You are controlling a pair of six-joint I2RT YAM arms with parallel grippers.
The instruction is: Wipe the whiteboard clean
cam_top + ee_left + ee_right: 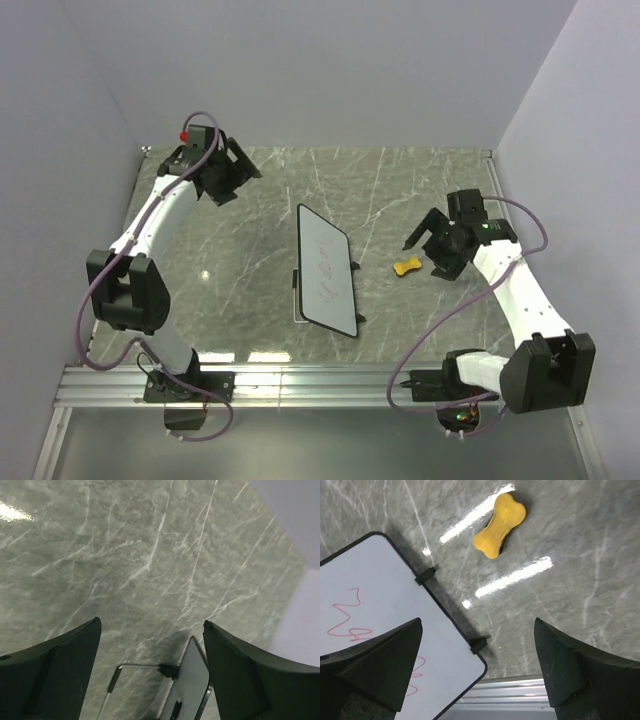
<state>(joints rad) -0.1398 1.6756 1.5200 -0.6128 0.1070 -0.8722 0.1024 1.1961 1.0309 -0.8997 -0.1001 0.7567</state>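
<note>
Scanning from the top view's left edge: left gripper (228, 175) hangs over the table (250, 240) at about 10 o'clock, well apart from all else. Its jaws are spread wide with nothing between them. The left wrist view shows only bare marble between the fingers (55, 675), with one whiteboard corner low at 5 o'clock and a thin wire leg (127, 666) reaching from it toward 9 o'clock. The whiteboard (327, 272) stands tilted on a wire stand at table centre, its long axis running from 11 to 5 o'clock. Red scribbles (326, 268) run down its middle. Black clips (425, 576) sit on its 3 o'clock edge. The eraser (406, 267), yellow and bone-shaped, lies on the marble at 3 o'clock of the whiteboard, near but apart from it. The right gripper (430, 242) is at 2 o'clock of the eraser, just beside it, jaws released and empty. In the right wrist view the eraser sits at 12 o'clock, clear of both fingers, and the whiteboard fills the 8 o'clock side. A metal rail (320, 385) runs along the table's 6 o'clock edge.
</note>
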